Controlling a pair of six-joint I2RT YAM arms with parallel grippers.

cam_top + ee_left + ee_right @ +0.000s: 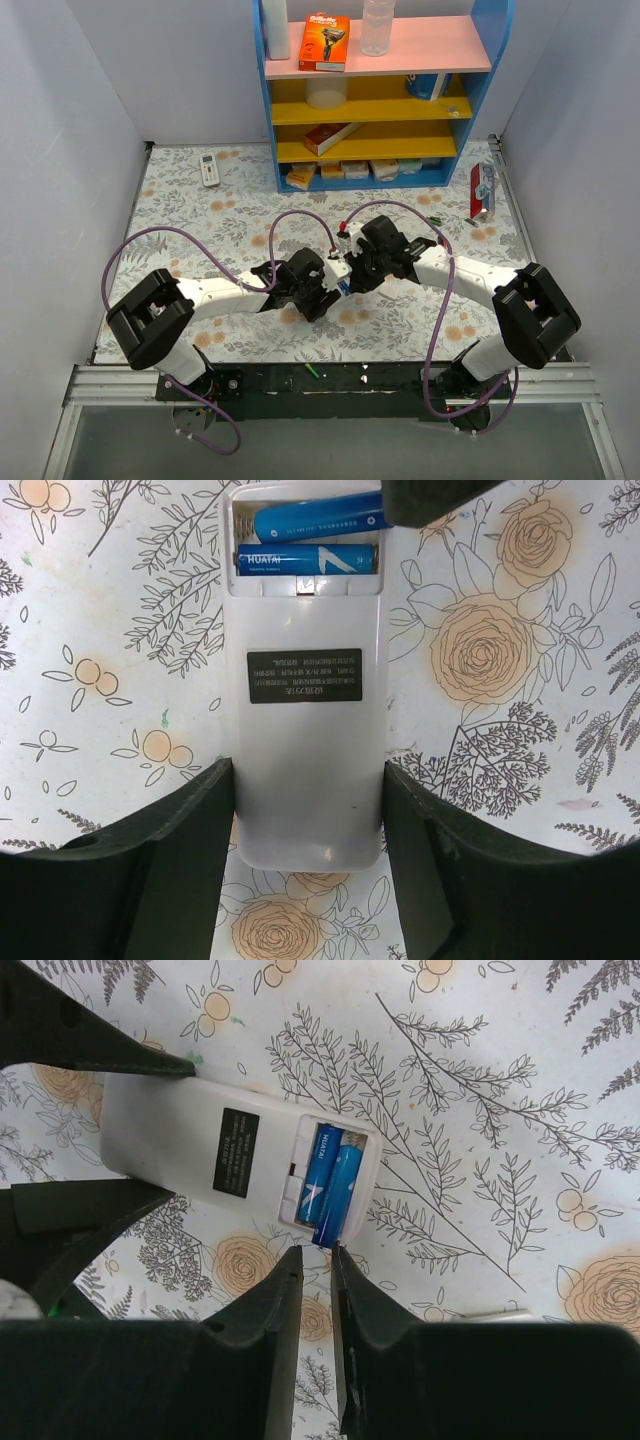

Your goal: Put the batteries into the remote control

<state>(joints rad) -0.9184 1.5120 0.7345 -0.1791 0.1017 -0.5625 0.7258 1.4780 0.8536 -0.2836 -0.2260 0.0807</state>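
— How's the remote [305,730] lying?
— White, back up, recess open at its 12 o'clock end
— Batteries [305,559]?
— Two blue; one seated flat, the other skewed, one end past the rim

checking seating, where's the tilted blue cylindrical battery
Right wrist view: the tilted battery sits in the recess of the slim white remote beside the seated blue cell, its end by the right gripper.
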